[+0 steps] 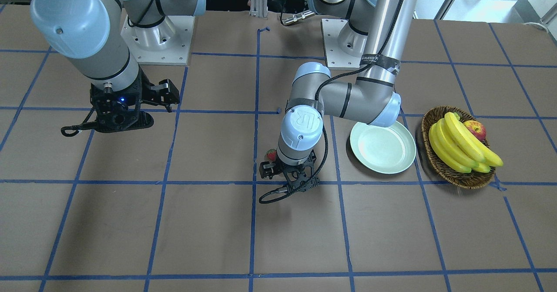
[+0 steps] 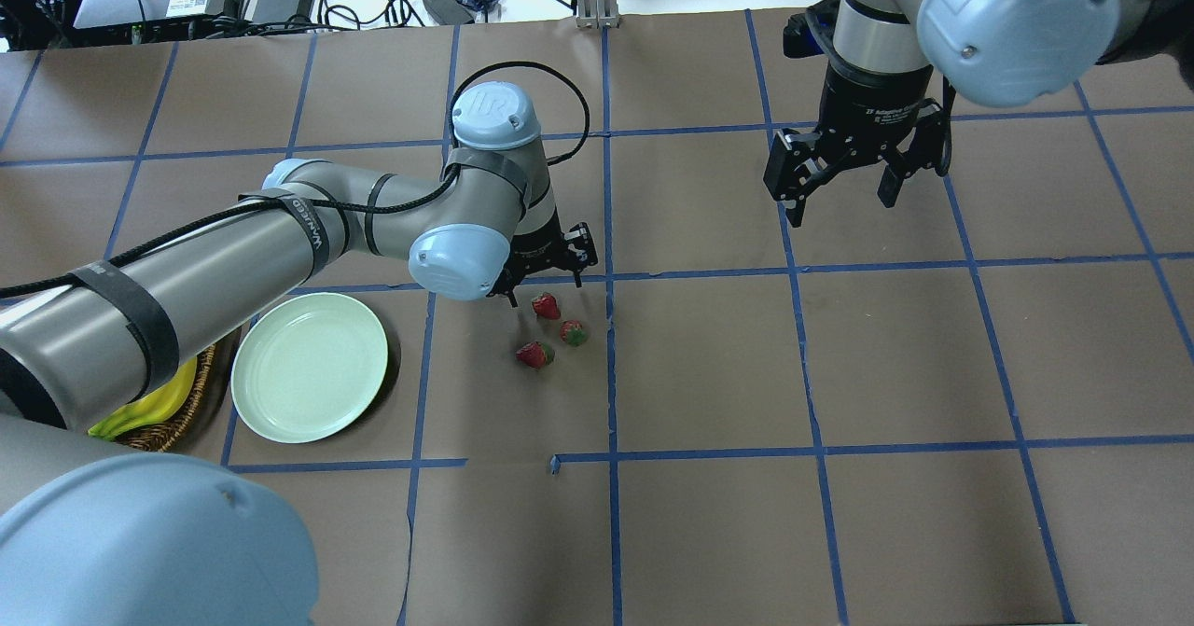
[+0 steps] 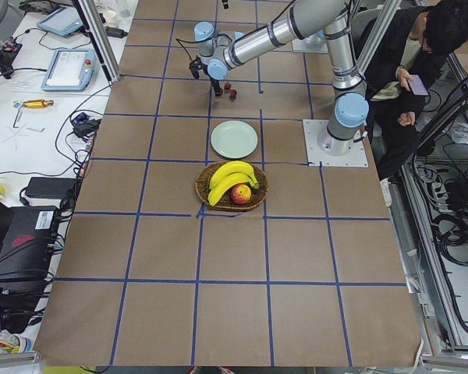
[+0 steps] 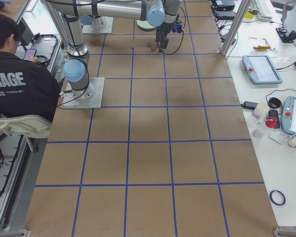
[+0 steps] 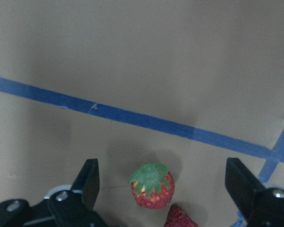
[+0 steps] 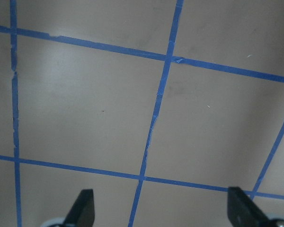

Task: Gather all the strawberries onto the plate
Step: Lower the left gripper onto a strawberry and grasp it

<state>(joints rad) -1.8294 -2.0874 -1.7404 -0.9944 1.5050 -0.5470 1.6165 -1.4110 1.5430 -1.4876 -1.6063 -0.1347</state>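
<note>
The brown-papered table (image 2: pixel 839 374), gridded with blue tape, is being covered from all sides. The left arm (image 2: pixel 233 253) is being stretched out low across it, elbow bent above the plate. The right arm (image 2: pixel 1007 10) is being held high over its own half. At the table's left end a wicker basket (image 1: pixel 468 182) is being shown, with a bunch of bananas (image 1: pixel 457 146) and an apple (image 1: pixel 475 129) resting in it. Just beside the basket the mint-green plate (image 2: pixel 308 369) is being seen flat on the paper.

The left gripper (image 2: pixel 546 288) is being held low over the table with its fingers spread wide and nothing gripped. The right gripper (image 2: pixel 839 208) is being kept wide apart too, and only bare paper and tape lines are being framed by its wrist camera.

The three strawberries (image 2: pixel 534 354) are being seen in a tight cluster on the paper, near the plate but apart from it, by a blue tape line. In the left wrist view one strawberry (image 5: pixel 152 186), green cap up, is being framed between the spread fingers (image 5: pixel 90 182) and touched by neither. A second berry (image 5: pixel 180 218) is being cut off at the bottom edge.
</note>
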